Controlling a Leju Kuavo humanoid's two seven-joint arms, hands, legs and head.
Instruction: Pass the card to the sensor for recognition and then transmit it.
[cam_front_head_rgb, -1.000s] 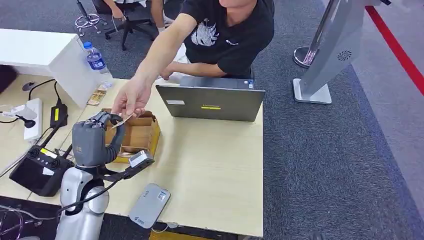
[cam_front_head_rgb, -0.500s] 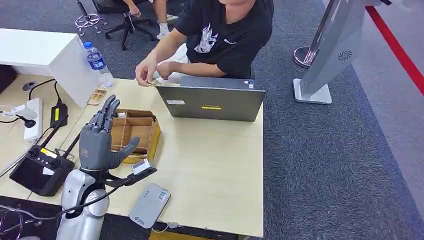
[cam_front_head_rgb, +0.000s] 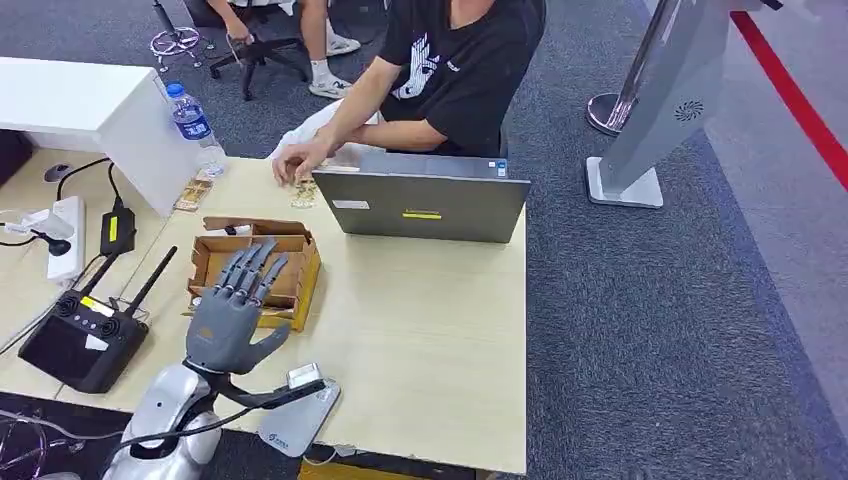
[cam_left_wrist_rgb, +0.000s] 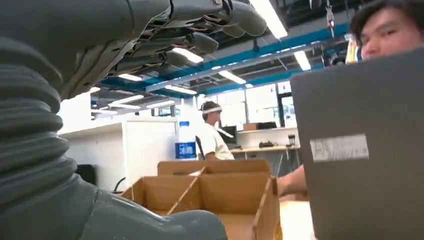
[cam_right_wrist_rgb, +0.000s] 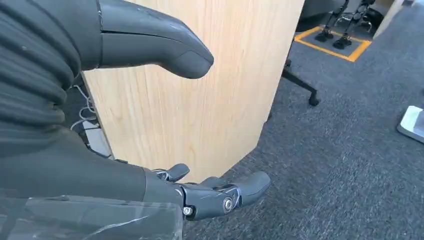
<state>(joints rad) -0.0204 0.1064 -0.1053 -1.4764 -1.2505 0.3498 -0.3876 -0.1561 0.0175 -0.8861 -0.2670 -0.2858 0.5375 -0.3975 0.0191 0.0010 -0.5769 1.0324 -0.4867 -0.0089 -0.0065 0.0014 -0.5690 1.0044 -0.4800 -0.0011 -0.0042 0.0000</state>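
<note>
The left hand (cam_front_head_rgb: 235, 315) hangs low over the near part of the table (cam_front_head_rgb: 420, 330), fingers spread and empty; a second ago it was raised and curled at the far edge of the cardboard box (cam_front_head_rgb: 262, 268), where the person's hand (cam_front_head_rgb: 296, 163) was taking a card from it. Half a second ago it had already let go and opened. By my reading the handover is done and this arm is pulling back to rest, so the task looks close to finished for this card.

The right hand (cam_right_wrist_rgb: 200, 192) hangs beside the table edge over grey carpet, fingers loosely apart with nothing in them.

Nearest the robot lies the card sensor (cam_front_head_rgb: 300, 410), a flat grey slab with rounded corners, smooth plastic by the look of it, partly over the table's front edge. The table is pale wood-grain laminate. The box is brown corrugated card with thin dividers making open compartments. To its left sits a black remote controller (cam_front_head_rgb: 75, 340) with two long antennas.

Farther off stands a matte grey laptop (cam_front_head_rgb: 425, 205), lid towards the robot. Beyond its left corner the person's hand rests on small cards (cam_front_head_rgb: 303, 190) lying on the table; which one was just passed I cannot tell. A clear plastic water bottle (cam_front_head_rgb: 193, 125) stands at the back.
</note>
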